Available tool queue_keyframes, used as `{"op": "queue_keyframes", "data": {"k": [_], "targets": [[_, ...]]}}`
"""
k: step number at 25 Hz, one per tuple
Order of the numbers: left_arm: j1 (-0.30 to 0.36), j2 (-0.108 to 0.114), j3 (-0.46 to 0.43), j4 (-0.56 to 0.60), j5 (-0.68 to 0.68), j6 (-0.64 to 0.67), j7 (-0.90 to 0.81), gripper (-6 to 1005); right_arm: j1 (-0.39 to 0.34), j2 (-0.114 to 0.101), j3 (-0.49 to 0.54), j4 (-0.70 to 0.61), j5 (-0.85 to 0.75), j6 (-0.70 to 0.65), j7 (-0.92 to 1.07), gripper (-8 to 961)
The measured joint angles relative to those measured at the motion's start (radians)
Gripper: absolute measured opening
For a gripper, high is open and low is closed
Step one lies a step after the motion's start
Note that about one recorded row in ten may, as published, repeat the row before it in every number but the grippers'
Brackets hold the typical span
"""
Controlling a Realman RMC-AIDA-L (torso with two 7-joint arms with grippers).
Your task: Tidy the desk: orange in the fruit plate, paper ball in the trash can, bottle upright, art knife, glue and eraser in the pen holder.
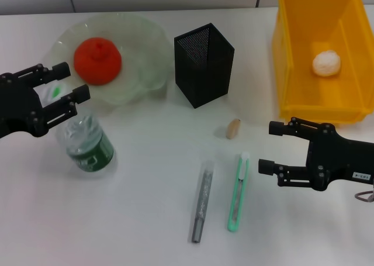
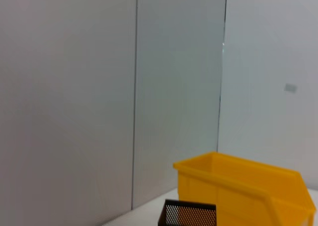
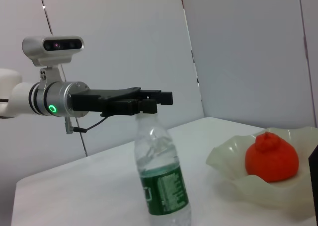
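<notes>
**Bottle upright, three small items loose on the bench**

The bottle (image 1: 87, 144) stands upright on the bench (image 1: 134, 219), cap up, just in front of the fruit plate (image 1: 146, 49), which holds the orange (image 1: 97, 60). The left hand (image 1: 67, 85) hovers at cap height with its fingers apart; from the right wrist view they seem to be around the cap, though contact is hard to judge. The right hand (image 1: 266, 148) hangs open near the art knife (image 1: 238, 191), which lies with its long axis running away from the robot, parallel to the glue (image 1: 202, 201) beside it. The eraser (image 1: 234, 128) lies between them and the pen holder (image 1: 203, 64). The paper ball (image 1: 326, 63) sits in the trash can (image 1: 292, 96).
</notes>
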Motion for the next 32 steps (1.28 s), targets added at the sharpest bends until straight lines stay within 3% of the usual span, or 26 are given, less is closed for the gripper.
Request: {"op": "queue_keyframes", "data": {"k": [4,9,12,16,18,22,25,26,27,30,32], "targets": [[-0.004,0.004,-0.002,-0.039,-0.043,0.003,0.027,524,0.002,0.0,-0.003,0.001,0.0,0.003,0.003,843],[0.006,0.004,-0.019,-0.019,-0.053,0.019,0.045,758,0.001,0.0,-0.003,-0.001,0.0,-0.002,0.013,842],[0.019,0.005,-0.08,0.019,-0.056,0.054,0.04,777,-0.001,-0.001,-0.003,-0.013,0.0,-0.005,0.035,842],[0.046,0.003,-0.214,0.049,-0.089,0.208,0.038,802,-0.011,-0.002,-0.004,-0.125,-0.015,-0.014,0.153,842],[0.052,0.003,-0.223,0.046,-0.093,0.226,0.041,801,-0.013,-0.002,-0.004,-0.159,-0.026,-0.021,0.189,842],[0.065,0.006,-0.188,0.003,-0.034,0.308,0.112,799,-0.009,-0.001,-0.013,-0.392,-0.135,-0.063,0.448,841],[0.062,0.004,-0.101,-0.062,0.032,0.331,0.188,797,0.01,0.002,-0.061,-0.609,-0.259,-0.081,0.693,841],[0.053,0.004,-0.043,-0.113,0.051,0.323,0.221,797,0.047,0.001,-0.119,-0.745,-0.371,-0.09,0.881,841],[0.053,0.004,-0.043,-0.113,0.051,0.323,0.221,796,0.047,0.001,-0.119,-0.745,-0.371,-0.09,0.881,841],[0.026,0.006,-0.003,-0.193,0.085,0.318,0.261,795,0.134,-0.001,-0.229,-0.894,-0.599,-0.124,1.166,834],[0.008,0.006,0.001,-0.237,0.113,0.315,0.284,795,0.229,0.0,-0.381,-0.948,-0.802,-0.155,1.413,827]]}}
